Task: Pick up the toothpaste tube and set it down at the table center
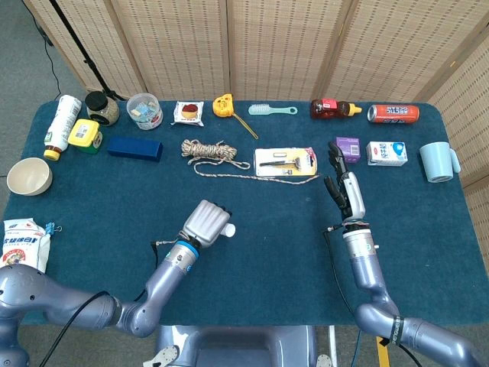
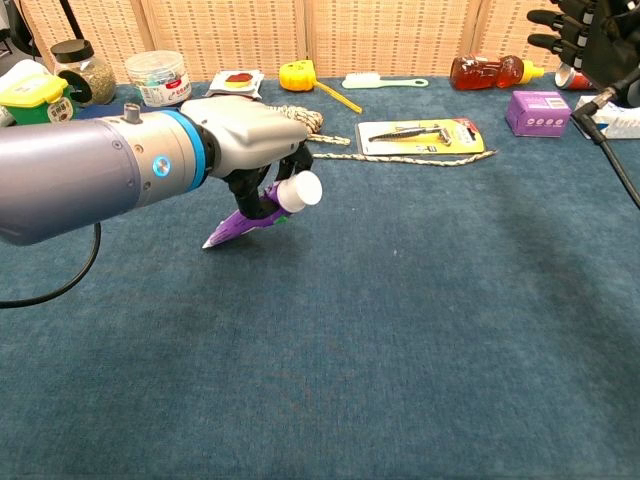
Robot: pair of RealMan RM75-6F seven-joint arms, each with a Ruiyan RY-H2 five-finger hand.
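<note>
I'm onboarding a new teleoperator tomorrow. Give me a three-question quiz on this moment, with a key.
1. True or false: the left hand holds the toothpaste tube.
2. Multiple choice: the razor pack lies nearest to
A. the bowl
B. the rope
C. the cup
3. Fill in: the right hand holds ____.

Key
1. True: its fingers are around the tube, white cap pointing out.
2. B: a strand of the rope runs along the pack's near edge.
3. Nothing: its fingers are apart.
</note>
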